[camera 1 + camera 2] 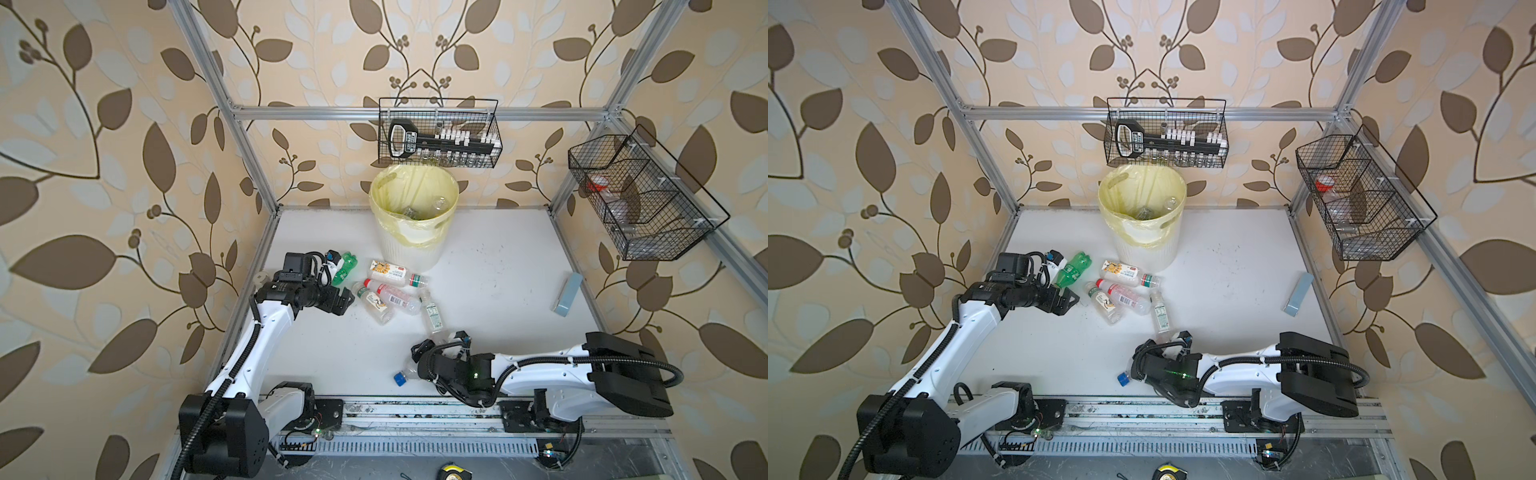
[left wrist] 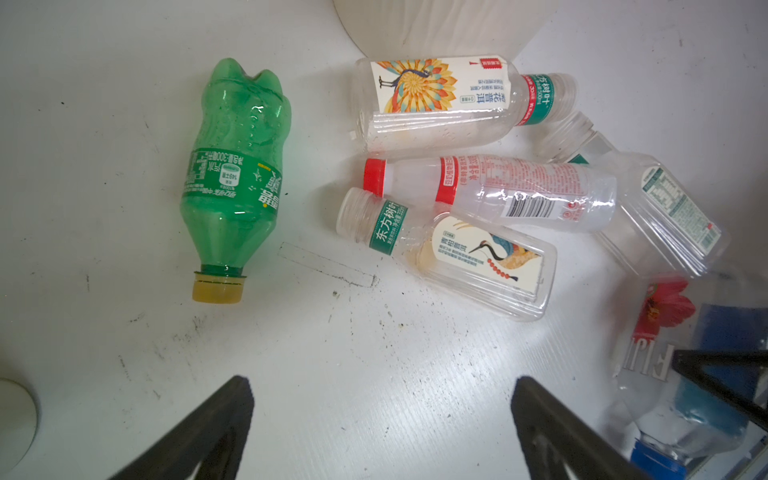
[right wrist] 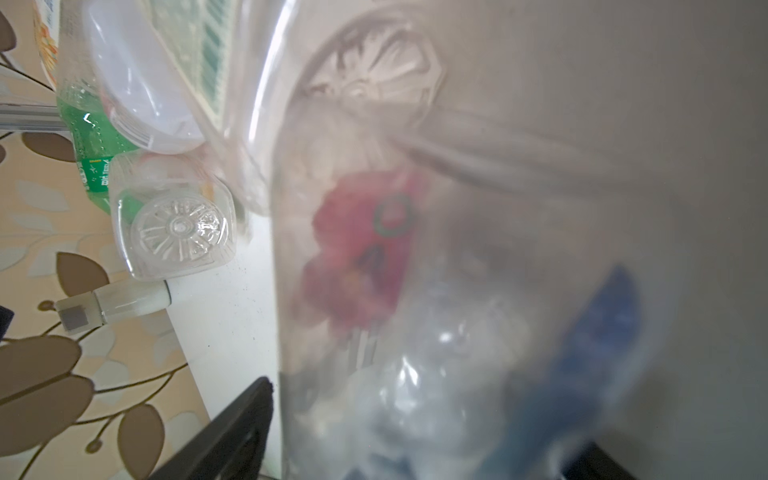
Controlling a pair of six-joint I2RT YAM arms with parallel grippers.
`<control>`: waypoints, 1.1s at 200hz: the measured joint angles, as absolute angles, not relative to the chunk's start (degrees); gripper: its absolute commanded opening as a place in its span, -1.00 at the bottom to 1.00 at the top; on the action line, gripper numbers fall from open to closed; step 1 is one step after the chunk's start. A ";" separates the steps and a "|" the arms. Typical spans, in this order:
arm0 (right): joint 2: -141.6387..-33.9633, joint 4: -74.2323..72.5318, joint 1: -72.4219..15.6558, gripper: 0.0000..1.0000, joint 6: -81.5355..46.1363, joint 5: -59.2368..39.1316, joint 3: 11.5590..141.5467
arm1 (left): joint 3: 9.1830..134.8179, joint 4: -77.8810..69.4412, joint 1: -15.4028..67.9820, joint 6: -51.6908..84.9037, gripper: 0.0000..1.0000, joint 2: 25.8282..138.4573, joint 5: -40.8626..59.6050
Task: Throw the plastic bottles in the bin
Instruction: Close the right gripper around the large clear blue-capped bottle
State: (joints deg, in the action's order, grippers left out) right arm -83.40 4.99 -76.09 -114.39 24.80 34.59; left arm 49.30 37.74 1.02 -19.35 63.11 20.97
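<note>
1. The right tool [image 3: 419,419] straddles the blue-capped bottle [image 1: 401,377] lying at the lower centre in both top views — whether it grips yet, I cannot tell.
2. Squeeze the body gently; thin clear plastic may buckle or squirt out.
3. Lift clear before swinging toward the bin [image 1: 409,253], upper centre of the desk [image 1: 498,270].
4. The left tool [image 2: 382,419] hangs spread and empty near the green bottle [image 2: 237,166] — leave it out of the path.

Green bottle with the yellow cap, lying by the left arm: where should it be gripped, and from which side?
Probably across the labelled middle of the green bottle, coming down from above. It lies flat on the table, apart from the clear bottles, with bare surface along both long sides for the jaws; the neck tapers.
</note>
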 measured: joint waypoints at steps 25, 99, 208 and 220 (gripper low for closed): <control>-84.75 2.33 -76.38 0.50 -114.37 24.25 34.68 | 49.30 37.95 0.64 -19.35 0.98 63.11 21.23; -86.65 -3.01 -78.39 0.02 -114.39 23.94 34.20 | 49.30 38.39 0.62 -19.35 0.98 63.11 22.35; -74.30 13.76 -85.08 0.01 -114.89 30.04 34.54 | 49.30 38.87 -0.12 -19.38 0.98 63.13 23.62; -72.79 13.82 -85.30 0.02 -114.98 30.55 33.61 | 49.30 38.94 -0.40 -19.35 0.98 63.13 23.88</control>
